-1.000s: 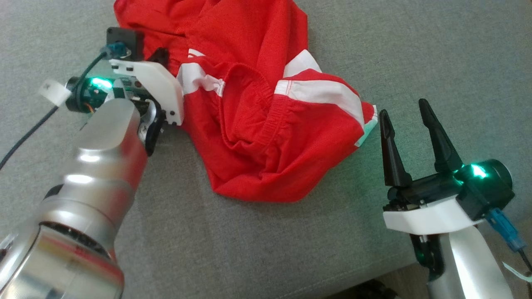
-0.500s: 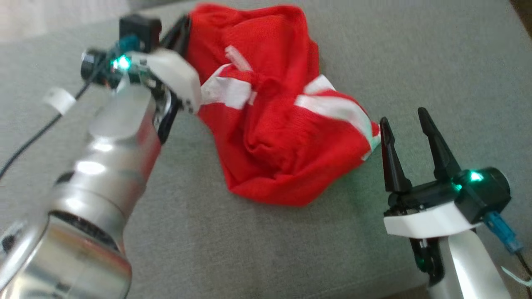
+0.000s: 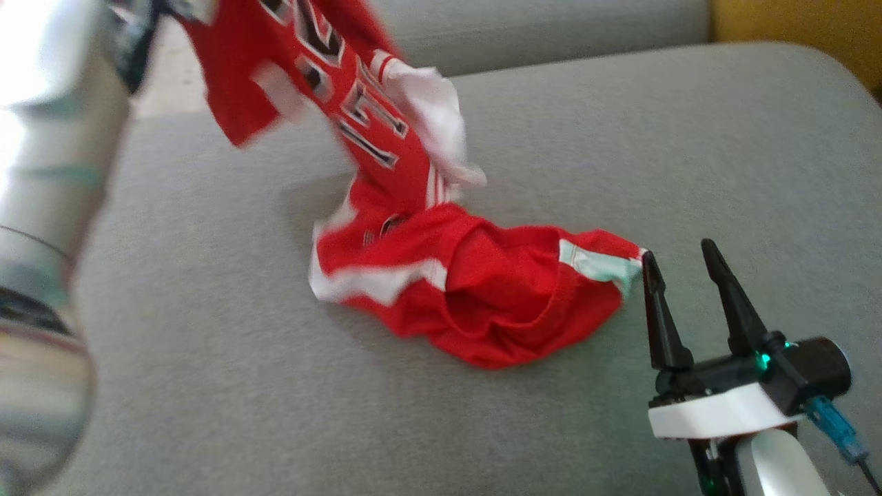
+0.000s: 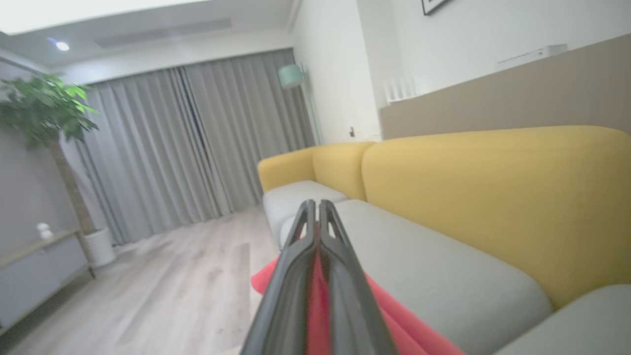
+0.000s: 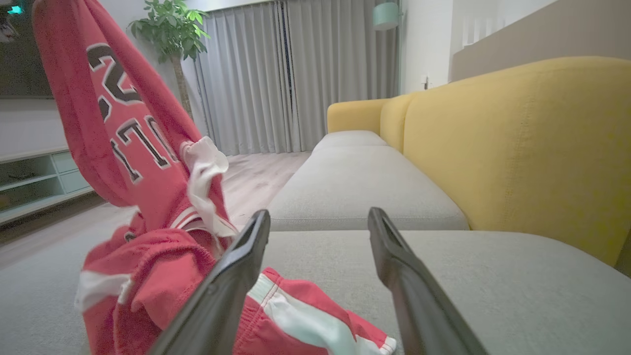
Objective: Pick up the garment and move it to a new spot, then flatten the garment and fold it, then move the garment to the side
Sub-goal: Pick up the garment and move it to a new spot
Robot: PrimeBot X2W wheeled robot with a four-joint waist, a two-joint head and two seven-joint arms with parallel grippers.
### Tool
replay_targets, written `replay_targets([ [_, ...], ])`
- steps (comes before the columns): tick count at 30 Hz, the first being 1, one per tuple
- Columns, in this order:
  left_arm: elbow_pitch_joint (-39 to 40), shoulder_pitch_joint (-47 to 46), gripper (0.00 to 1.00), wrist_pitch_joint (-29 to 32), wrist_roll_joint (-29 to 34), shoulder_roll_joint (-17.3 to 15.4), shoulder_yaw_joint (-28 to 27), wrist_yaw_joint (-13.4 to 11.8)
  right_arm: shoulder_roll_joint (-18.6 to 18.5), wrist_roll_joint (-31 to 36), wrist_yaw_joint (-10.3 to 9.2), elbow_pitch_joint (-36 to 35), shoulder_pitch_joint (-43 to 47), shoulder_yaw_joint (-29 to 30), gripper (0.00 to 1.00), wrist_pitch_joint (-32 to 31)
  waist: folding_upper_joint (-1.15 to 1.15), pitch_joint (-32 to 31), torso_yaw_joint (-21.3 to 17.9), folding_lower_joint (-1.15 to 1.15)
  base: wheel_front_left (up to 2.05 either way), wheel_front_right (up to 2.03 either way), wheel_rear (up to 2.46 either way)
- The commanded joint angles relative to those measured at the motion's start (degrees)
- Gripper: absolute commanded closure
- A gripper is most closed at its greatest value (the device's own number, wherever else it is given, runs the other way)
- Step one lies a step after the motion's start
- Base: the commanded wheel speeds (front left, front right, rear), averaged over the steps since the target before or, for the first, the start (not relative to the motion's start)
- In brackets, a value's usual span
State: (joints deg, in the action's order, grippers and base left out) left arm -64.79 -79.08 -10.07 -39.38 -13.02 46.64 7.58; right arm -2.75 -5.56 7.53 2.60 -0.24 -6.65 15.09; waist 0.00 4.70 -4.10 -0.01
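garment: red, white trim | top lifted | separate shorts crumpled on cushion

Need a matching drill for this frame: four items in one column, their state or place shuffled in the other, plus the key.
1. left hand
2. right hand
3. red and white sports jersey
4. yellow sofa backrest

A. stands behind the seat
B. open, holding nothing
C. one end raised, the rest hanging down to the separate shorts on the grey fabric seat cushion
D. shut on red cloth

Pairs: 1-D, 2-B, 3-C, 4-A.
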Motion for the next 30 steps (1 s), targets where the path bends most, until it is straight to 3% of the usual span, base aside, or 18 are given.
replay_targets([
  [1, 1.2, -5.2, 1.0, 0.1, 0.7, -3.9, -0.7, -0.3, -0.1, -0.4, -0.04, -2.1, -0.5, -0.8, 0.0, -0.1, 0.0, -1.6, 2.9, 0.01, 0.0, 0.0, 0.0],
  [9, 0.6, -9.1, 1.0, 0.4, 1.8, -13.8, -1.3, -1.8, -0.1, 0.4, -0.04, -2.3, 0.7, -0.2, 0.0, -0.1, 0.0, -1.1, 9.5, 0.01, 0.0, 0.0, 0.0],
  [14, 0.4, -8.6, 1.0, 0.4, 1.7, -17.3, -1.7, -2.9, -0.1, 1.1, -0.04, -2.5, 0.7, 0.0, 0.0, -0.1, 0.0, -0.4, 13.0, 0.01, 0.0, 0.0, 0.0],
  [23, -1.1, 0.9, 1.0, -0.7, -2.5, -18.9, -3.6, -2.3, -0.1, 2.8, -0.04, -2.8, -0.2, -0.3, 0.0, -0.1, 0.0, 2.3, 17.6, 0.01, 0.0, 0.0, 0.0],
  [30, -3.2, 10.4, 1.0, -1.3, -6.4, -18.1, -5.3, -1.9, -0.1, 3.7, -0.04, -2.9, -1.2, -0.8, 0.0, -0.1, 0.0, 4.3, 17.9, 0.01, 0.0, 0.0, 0.0],
])
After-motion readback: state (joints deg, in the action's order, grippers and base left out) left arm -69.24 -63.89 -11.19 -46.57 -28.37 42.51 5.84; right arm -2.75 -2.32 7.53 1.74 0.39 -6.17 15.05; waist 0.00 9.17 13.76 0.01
